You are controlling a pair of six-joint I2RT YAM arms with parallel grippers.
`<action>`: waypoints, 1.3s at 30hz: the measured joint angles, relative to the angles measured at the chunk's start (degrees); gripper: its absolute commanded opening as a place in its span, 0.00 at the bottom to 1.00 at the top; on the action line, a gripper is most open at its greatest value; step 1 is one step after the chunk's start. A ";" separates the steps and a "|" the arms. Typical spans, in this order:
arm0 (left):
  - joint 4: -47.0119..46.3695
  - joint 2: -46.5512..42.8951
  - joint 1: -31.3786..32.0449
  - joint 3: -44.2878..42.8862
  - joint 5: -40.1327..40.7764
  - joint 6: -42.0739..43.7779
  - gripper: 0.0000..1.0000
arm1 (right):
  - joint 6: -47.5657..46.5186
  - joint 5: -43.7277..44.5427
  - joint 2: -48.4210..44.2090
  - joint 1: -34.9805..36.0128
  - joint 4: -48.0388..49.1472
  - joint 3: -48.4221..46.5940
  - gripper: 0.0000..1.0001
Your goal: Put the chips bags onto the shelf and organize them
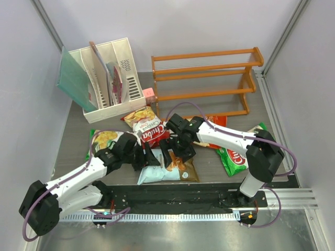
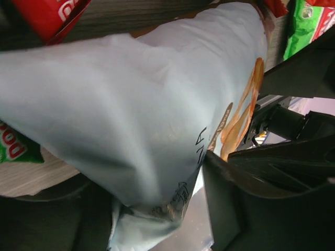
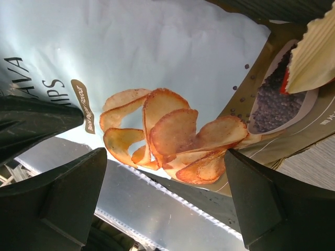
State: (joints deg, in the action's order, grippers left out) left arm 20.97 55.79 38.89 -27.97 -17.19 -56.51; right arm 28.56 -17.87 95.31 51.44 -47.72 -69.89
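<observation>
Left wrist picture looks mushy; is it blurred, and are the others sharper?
Left wrist view: yes, the light-blue bag sits too close, soft and shaded. Right wrist view: printed chips crisp, fingers dark silhouettes. Top external view: sharp, evenly lit.

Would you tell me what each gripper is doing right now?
Left gripper: closing on the light-blue bag.
Right gripper: open, at that bag.
</observation>
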 measured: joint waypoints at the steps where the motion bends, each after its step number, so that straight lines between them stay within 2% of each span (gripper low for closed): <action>1: -0.46 0.11 0.00 0.00 -0.26 -0.02 0.37 | -0.04 -0.04 0.00 0.00 -0.13 -0.07 1.00; 2: -0.94 0.28 0.00 0.00 -0.57 -0.24 0.30 | -0.17 -0.07 -0.02 0.00 -0.39 -0.24 1.00; 3: -1.55 0.59 0.00 -0.13 -1.05 -0.20 0.17 | -0.26 -0.15 -0.02 -0.02 -1.11 -0.79 1.00; 6: -2.38 1.36 -0.07 -1.18 -2.38 -0.37 0.00 | -0.66 0.04 -0.42 -0.07 -3.50 -2.32 1.00; 11: -1.22 2.01 0.02 -3.91 -3.37 0.35 0.00 | -1.03 0.66 -1.77 -0.11 -5.70 -2.80 1.00; 16: 6.49 2.05 0.09 -9.55 -1.81 2.73 0.00 | -1.03 1.86 -3.04 0.15 -7.08 -4.33 1.00; 27: 27.17 -1.38 0.20 -27.30 2.45 7.37 0.00 | -1.64 5.53 -5.73 -1.81 -11.34 -20.74 1.00; 33: 36.33 -1.90 0.37 -34.12 7.74 12.55 0.02 | -2.82 6.67 -6.71 -4.46 -12.59 -20.11 1.00; 39: 42.62 7.39 0.37 -46.10 14.38 22.43 0.06 | -4.13 7.04 -9.22 -7.45 -12.22 -13.20 1.00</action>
State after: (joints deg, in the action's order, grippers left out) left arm 63.59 63.18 39.27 -74.06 -2.81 -34.09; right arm 24.43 -10.83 86.08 43.99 -59.94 -83.09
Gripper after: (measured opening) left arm 0.111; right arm 0.996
